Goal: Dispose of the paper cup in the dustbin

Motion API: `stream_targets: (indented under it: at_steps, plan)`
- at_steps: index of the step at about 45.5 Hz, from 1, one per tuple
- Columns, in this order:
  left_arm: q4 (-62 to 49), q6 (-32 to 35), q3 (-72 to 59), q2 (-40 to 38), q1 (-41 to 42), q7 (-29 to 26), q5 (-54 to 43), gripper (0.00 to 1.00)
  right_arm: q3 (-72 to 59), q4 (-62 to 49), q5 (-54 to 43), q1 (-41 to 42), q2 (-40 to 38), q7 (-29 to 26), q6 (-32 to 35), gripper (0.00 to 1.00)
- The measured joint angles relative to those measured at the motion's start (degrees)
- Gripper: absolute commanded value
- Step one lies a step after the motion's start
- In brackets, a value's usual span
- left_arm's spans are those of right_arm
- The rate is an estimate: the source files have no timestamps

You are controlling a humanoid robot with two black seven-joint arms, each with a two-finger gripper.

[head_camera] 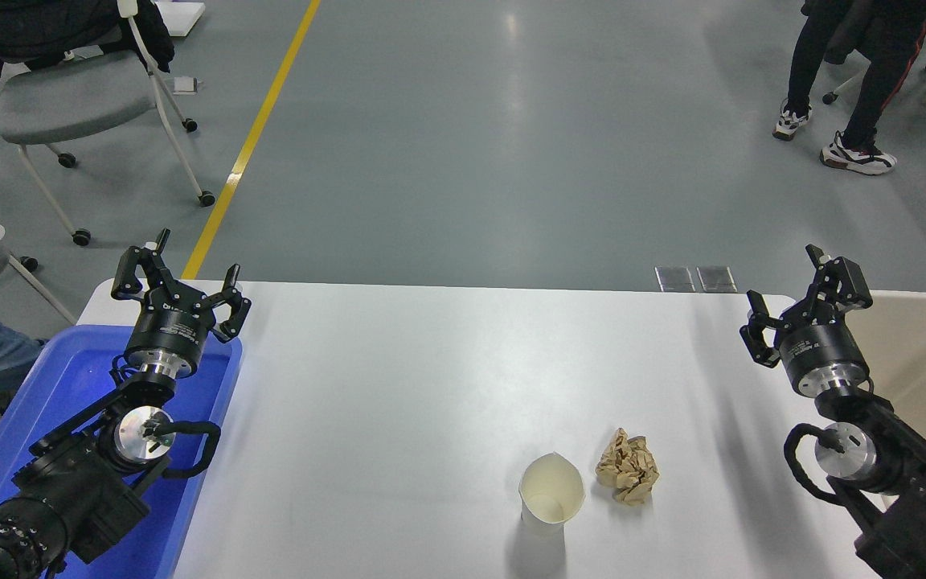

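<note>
The off-white paper cup point(551, 492) stands upright near the table's front edge, right of centre, its pinched rim facing up. The beige dustbin point(925, 354) stands off the table's right edge, partly hidden behind my right arm. My right gripper point(784, 299) is open and empty, raised at the table's far right corner, well behind and to the right of the cup. My left gripper point(179, 277) is open and empty, parked at the far left.
A crumpled tan paper ball point(628, 477) lies just right of the cup. A bright blue tub point(61, 386) sits under my left arm. A wheeled chair point(77, 92) and a person's legs point(849, 80) are on the floor beyond the white table point(431, 386).
</note>
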Motion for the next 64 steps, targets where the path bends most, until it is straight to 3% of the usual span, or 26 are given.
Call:
stream_targets:
  at_steps: [42, 64]
  plan:
    - [0.0, 0.0, 0.0, 0.0, 0.0, 0.0, 0.0, 1.0, -1.1, 0.3, 0.0, 0.2, 0.0, -0.1, -0.4, 0.99]
    - [0.0, 0.0, 0.0, 0.0, 0.0, 0.0, 0.0, 1.0, -14.4, 9.0, -1.3, 3.3, -5.9, -6.0, -4.0, 0.99]
